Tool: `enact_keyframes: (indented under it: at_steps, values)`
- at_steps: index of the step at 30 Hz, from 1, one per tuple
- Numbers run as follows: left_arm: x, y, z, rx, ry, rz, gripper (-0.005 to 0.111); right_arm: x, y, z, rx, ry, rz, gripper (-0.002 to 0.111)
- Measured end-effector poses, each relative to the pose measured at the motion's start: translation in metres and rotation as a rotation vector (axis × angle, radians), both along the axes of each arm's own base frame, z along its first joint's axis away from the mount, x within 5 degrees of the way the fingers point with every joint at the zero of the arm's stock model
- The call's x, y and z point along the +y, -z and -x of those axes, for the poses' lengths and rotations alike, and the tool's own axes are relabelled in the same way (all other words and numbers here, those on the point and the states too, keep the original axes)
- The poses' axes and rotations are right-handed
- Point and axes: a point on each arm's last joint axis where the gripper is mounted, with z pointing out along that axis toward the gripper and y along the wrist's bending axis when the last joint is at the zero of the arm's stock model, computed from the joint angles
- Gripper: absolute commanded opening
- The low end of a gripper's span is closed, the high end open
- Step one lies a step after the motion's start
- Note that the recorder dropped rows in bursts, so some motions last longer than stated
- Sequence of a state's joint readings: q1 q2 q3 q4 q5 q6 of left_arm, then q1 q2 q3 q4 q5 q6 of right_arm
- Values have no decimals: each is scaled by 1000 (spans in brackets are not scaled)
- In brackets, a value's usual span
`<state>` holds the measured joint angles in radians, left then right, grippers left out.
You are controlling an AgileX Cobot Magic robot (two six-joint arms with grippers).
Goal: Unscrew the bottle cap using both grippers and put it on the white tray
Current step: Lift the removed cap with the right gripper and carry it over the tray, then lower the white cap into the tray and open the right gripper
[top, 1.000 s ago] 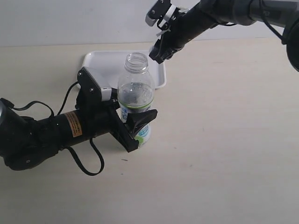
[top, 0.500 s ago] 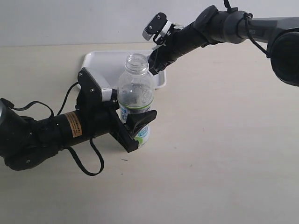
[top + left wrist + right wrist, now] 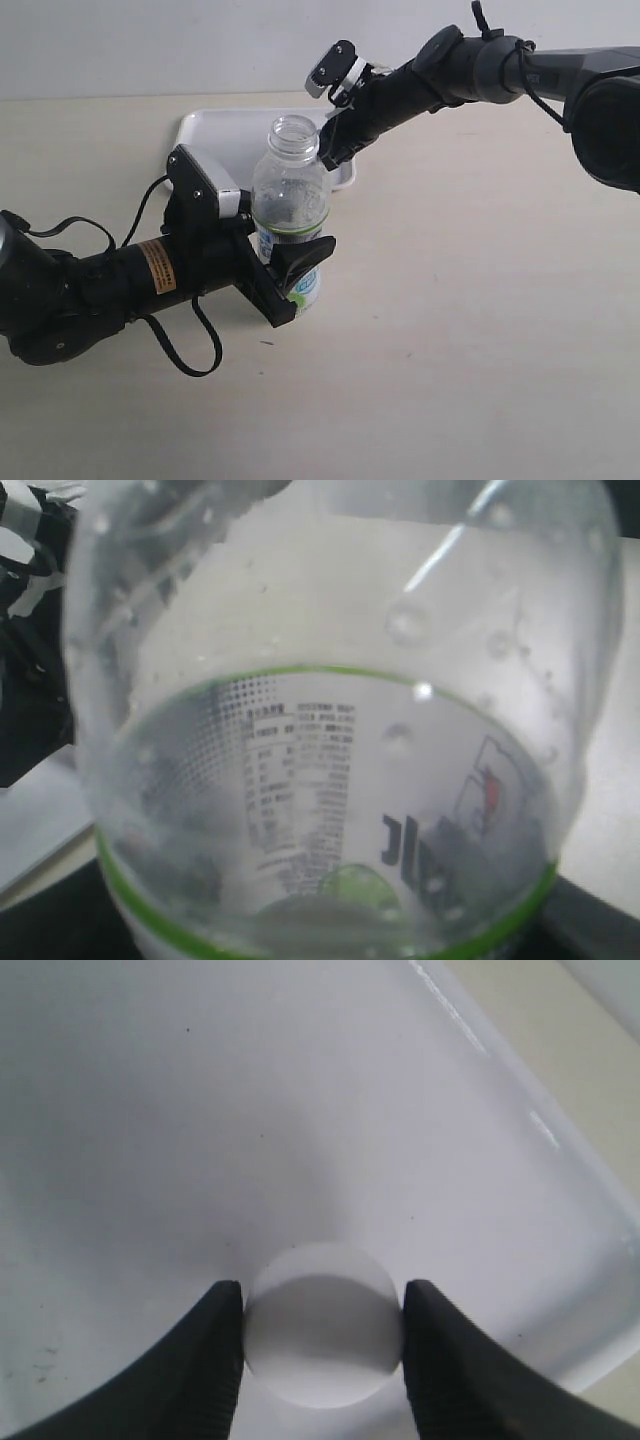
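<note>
1. Bottle cap (image 3: 320,1335): pinched in my right pincer (image 3: 322,1305), over the white tray (image 3: 150,1110), near its rim.
2. Let go badly, it may roll off.
3. My left pincer (image 3: 300,268) hugs the bottle (image 3: 290,195) beside the tray.

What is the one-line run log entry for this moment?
cap: in right gripper, over tray | bottle: uncapped, upright, in left gripper | release: pending

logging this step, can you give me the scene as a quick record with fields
bottle: upright on the table, neck open, no cap
left pincer: clamped around bottle's labelled body
bottle cap: gripped over white tray, contact with it unclear
right pincer: shut on bottle cap
white tray: behind bottle, cap not released onto it
</note>
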<state>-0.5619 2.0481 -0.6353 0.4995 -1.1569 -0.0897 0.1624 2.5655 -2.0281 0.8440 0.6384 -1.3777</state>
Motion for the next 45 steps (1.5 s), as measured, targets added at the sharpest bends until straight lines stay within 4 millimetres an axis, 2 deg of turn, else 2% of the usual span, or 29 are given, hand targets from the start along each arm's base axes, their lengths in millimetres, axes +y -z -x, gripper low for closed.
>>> enact_keyframes:
  at_steps: [5, 8, 13, 15, 21, 26, 31, 40, 42, 45]
  values:
    - [0, 0, 0, 0, 0, 0, 0, 0, 0, 0, -3, 3, 1, 35]
    - [0, 0, 0, 0, 0, 0, 0, 0, 0, -1, -5, 4, 1, 55]
    - [0, 0, 0, 0, 0, 0, 0, 0, 0, -1, -5, 4, 1, 75]
    - [0, 0, 0, 0, 0, 0, 0, 0, 0, -1, -5, 4, 1, 79]
    - [0, 0, 0, 3, -3, -4, 0, -1, -1, 0, 1, 13, 2, 79]
    - [1, 1, -1, 5, -9, -5, 0, -7, -30, 4, 37, 40, 67, 79]
    - [1, 1, -1, 19, -16, 2, 21, -12, -32, 5, 58, 65, 129, 79]
    - [1, 1, -1, 22, -18, 2, 86, -12, -32, 7, 75, 60, 130, 79]
    - [1, 1, -1, 25, -21, 2, 91, -12, -32, 7, 76, 62, 129, 79]
    - [1, 1, -1, 27, -21, 3, 92, -12, -32, 7, 81, 66, 126, 79]
